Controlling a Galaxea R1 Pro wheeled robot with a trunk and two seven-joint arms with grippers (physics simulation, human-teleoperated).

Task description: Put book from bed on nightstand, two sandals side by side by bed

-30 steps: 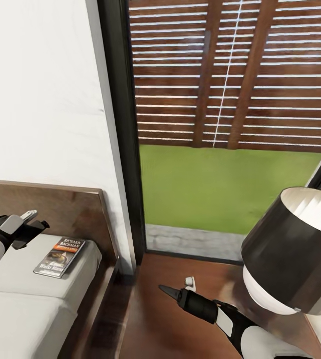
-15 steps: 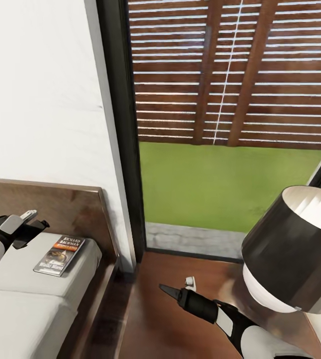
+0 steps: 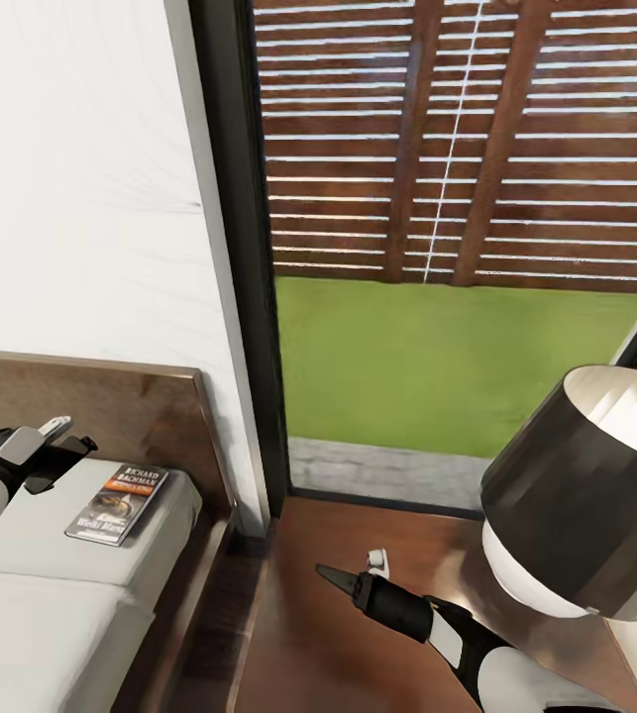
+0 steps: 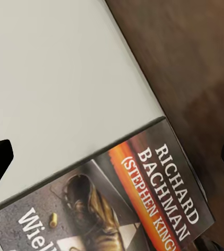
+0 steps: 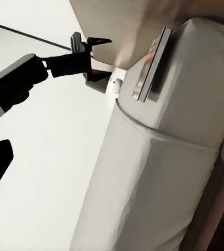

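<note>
Book lies flat on the bed, both arms clear of it.

The book (image 3: 117, 504) rests face up on the grey mattress of the bed (image 3: 51, 614), in the corner by the headboard (image 3: 150, 416). The left pincer (image 3: 68, 439) hangs just beside it above the mattress, fingers spread and holding nothing. The right pincer (image 3: 353, 569) hovers over the dark nightstand (image 3: 298, 654), fingers parted and empty, near a lamp (image 3: 576, 505). Behind them a window (image 3: 457, 248) shows grass and fence.
</note>
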